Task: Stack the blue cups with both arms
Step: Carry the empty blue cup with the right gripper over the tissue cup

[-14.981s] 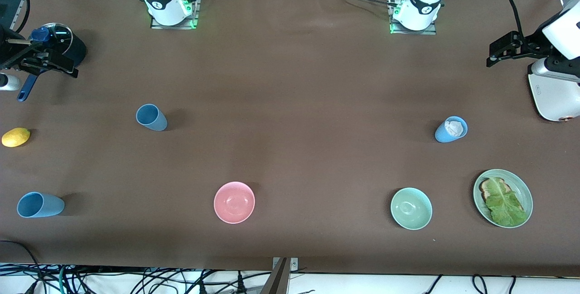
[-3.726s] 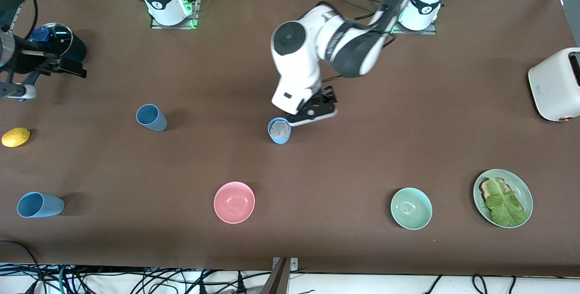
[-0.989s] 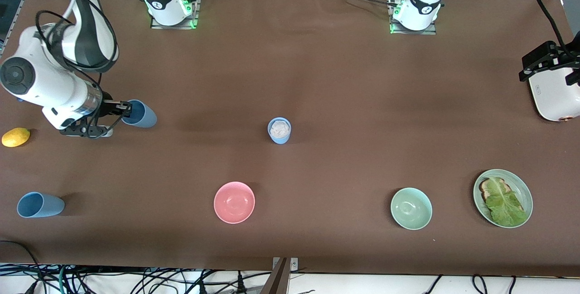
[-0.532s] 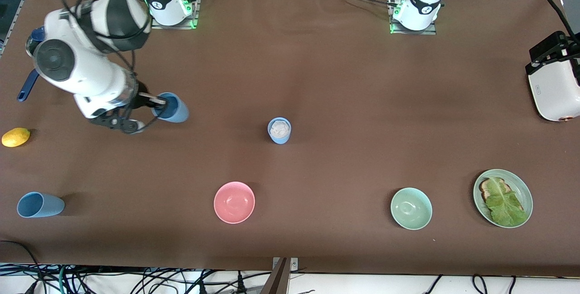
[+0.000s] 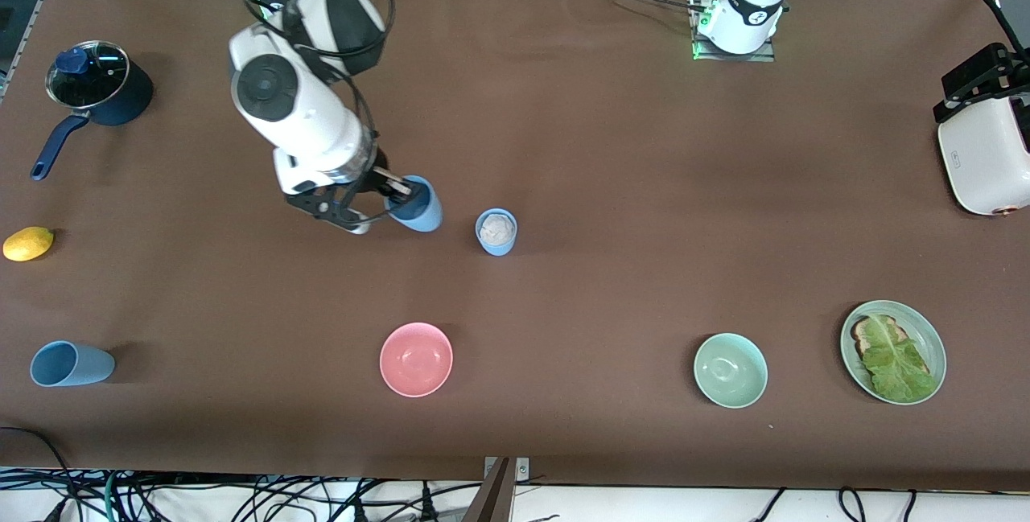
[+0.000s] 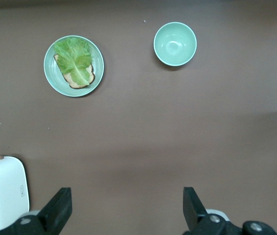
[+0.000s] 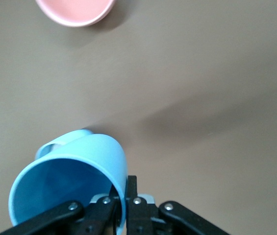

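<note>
Nothing legible turned up anywhere on the table. The only marks close to lettering were a small dark logo on the band of each arm's base point(image 5: 756, 17) and a tiny outlined emblem on the side of the white toaster point(image 5: 956, 158), seen again from the left wrist view, and none of them could be made out as a word, brand or number.

Brown table point(image 5: 611, 144), tangled black cables point(image 5: 241, 498) along its near edge.
</note>
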Robot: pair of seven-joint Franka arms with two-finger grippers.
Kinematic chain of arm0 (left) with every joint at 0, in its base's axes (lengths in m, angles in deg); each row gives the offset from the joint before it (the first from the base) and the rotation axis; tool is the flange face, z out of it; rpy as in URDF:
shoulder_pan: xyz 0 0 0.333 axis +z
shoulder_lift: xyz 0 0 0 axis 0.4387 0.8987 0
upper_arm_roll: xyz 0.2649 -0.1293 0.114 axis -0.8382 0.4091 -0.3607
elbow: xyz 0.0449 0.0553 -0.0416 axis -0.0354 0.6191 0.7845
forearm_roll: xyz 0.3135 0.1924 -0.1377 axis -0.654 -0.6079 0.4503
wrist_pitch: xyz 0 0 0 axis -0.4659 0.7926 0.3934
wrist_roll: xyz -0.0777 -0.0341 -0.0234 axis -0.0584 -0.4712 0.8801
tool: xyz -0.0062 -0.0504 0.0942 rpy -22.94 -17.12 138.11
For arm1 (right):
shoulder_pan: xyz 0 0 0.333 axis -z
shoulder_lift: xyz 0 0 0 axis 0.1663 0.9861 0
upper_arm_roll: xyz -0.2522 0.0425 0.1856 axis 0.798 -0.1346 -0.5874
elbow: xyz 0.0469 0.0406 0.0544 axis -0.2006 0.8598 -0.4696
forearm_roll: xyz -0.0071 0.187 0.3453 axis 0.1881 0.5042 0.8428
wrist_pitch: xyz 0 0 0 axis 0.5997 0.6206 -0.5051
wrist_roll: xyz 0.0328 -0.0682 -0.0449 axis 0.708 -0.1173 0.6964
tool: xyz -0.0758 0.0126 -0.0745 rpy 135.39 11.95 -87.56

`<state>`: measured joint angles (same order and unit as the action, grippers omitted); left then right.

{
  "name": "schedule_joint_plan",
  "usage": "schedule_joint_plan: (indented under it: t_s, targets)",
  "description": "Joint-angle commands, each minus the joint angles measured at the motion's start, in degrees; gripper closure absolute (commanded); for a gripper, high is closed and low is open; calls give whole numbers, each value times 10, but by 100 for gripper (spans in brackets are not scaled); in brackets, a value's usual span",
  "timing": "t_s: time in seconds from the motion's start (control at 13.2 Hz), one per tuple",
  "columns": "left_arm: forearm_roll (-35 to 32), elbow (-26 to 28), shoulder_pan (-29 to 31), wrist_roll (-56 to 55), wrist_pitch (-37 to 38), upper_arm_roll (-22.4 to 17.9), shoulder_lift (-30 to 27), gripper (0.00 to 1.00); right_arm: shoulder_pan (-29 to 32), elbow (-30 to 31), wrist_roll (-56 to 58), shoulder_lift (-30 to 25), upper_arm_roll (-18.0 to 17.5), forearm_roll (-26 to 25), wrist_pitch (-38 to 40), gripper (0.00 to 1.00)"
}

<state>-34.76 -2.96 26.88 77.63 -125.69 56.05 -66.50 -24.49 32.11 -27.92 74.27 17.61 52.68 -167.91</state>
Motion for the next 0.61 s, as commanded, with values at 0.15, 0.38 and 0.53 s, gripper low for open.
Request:
schedule_joint_plan:
  t_s: [0.15,0.38,0.53]
  targets:
    - [37,6,4,0,5,2,12,0,-60,-102,-83,102,5,-14,-25,100]
    - [37,6,3,-2,5,2,28,0,-66,-102,-82,123,5,-19,-32,100]
    - [37,6,0,0,19,2,33,0,-71,-101,-82,129,5,-30,-32,100]
